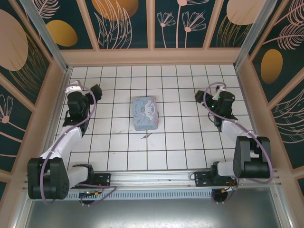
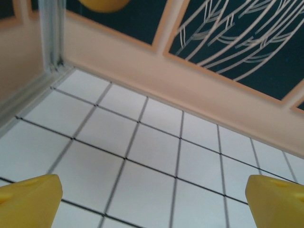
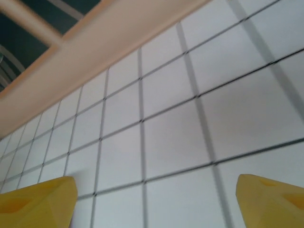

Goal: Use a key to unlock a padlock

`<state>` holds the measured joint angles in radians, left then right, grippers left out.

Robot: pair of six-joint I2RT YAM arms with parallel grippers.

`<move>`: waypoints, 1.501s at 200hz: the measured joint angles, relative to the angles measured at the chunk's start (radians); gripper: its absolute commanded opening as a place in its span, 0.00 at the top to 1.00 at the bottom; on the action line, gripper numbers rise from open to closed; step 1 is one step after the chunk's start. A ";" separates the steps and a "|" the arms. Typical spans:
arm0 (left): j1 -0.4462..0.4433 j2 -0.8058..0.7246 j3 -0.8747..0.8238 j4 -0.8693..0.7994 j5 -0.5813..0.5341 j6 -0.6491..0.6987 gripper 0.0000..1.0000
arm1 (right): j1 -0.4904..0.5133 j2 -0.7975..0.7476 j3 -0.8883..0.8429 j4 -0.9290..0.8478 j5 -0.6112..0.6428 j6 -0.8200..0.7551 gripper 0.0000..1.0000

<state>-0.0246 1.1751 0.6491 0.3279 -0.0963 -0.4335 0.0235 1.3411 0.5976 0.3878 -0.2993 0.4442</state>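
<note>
A tiny dark scuff mark (image 1: 146,136) lies on the white gridded worktop (image 1: 180,142), just nearside of the pale blue printed box (image 1: 145,113). The left claw (image 2: 152,202) and right claw (image 3: 152,202) are both spread wide, empty, well apart from it.

The right end effector (image 3: 154,204) was seen with its yellow fingertips (image 3: 40,202) spread wide apart at the lower corners, above the white gridded bench (image 3: 171,137), which was bordered by a peach wall (image 3: 109,28) at upper left.

No legible text or numbers (print on the blue box (image 1: 145,113) too small)
</note>
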 measured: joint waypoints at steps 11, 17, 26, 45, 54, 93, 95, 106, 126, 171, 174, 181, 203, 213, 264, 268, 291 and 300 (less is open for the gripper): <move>-0.005 0.010 0.024 -0.046 0.030 -0.037 0.01 | 0.064 -0.008 0.000 -0.026 -0.013 0.021 0.15; -0.012 0.021 0.035 -0.065 0.041 -0.057 0.01 | 0.106 -0.016 -0.001 -0.039 -0.014 0.035 0.15; -0.032 0.043 0.052 -0.089 0.056 -0.083 0.01 | 0.164 -0.027 -0.007 -0.045 -0.017 0.057 0.15; -0.099 0.116 0.099 -0.130 0.080 -0.132 0.01 | 0.274 -0.039 -0.024 -0.048 -0.017 0.102 0.16; -0.136 0.165 0.128 -0.140 0.097 -0.158 0.01 | 0.317 -0.039 -0.032 -0.048 -0.013 0.124 0.16; -0.251 0.336 0.212 -0.151 0.139 -0.247 0.01 | 0.464 -0.008 -0.039 -0.048 0.027 0.197 0.16; -0.257 0.344 0.217 -0.153 0.141 -0.251 0.01 | 0.469 -0.006 -0.039 -0.048 0.030 0.200 0.16; -0.281 0.387 0.243 -0.153 0.149 -0.268 0.01 | 0.502 0.011 -0.038 -0.049 0.045 0.215 0.17; -0.319 0.457 0.288 -0.150 0.166 -0.293 0.01 | 0.558 0.042 -0.037 -0.048 0.068 0.241 0.17; -0.379 0.584 0.365 -0.135 0.228 -0.364 0.01 | 0.640 0.074 -0.037 -0.048 0.092 0.296 0.20; -0.384 0.592 0.368 -0.132 0.233 -0.369 0.01 | 0.645 0.074 -0.037 -0.048 0.093 0.299 0.20; -0.394 0.610 0.377 -0.130 0.248 -0.382 0.01 | 0.659 0.074 -0.037 -0.048 0.095 0.306 0.20; -0.424 0.660 0.416 -0.122 0.280 -0.410 0.01 | 0.700 0.074 -0.037 -0.048 0.104 0.328 0.21; -0.437 0.680 0.438 -0.111 0.297 -0.423 0.01 | 0.718 0.074 -0.037 -0.048 0.109 0.339 0.21; -0.489 0.816 0.615 -0.082 0.362 -0.477 0.01 | 0.758 0.080 -0.037 -0.029 0.130 0.395 0.25; -0.492 0.830 0.635 -0.081 0.365 -0.478 0.01 | 0.758 0.084 -0.037 -0.022 0.131 0.398 0.25; -0.499 0.903 0.752 -0.091 0.378 -0.481 0.01 | 0.758 0.129 -0.026 0.002 0.132 0.417 0.25; -0.499 0.927 0.803 -0.106 0.377 -0.480 0.01 | 0.758 0.154 -0.012 0.009 0.128 0.425 0.25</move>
<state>-0.5232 2.1025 1.4525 0.2222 0.2806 -0.9138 0.7818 1.4956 0.5854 0.3965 -0.1715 0.8692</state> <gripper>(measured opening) 0.988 0.751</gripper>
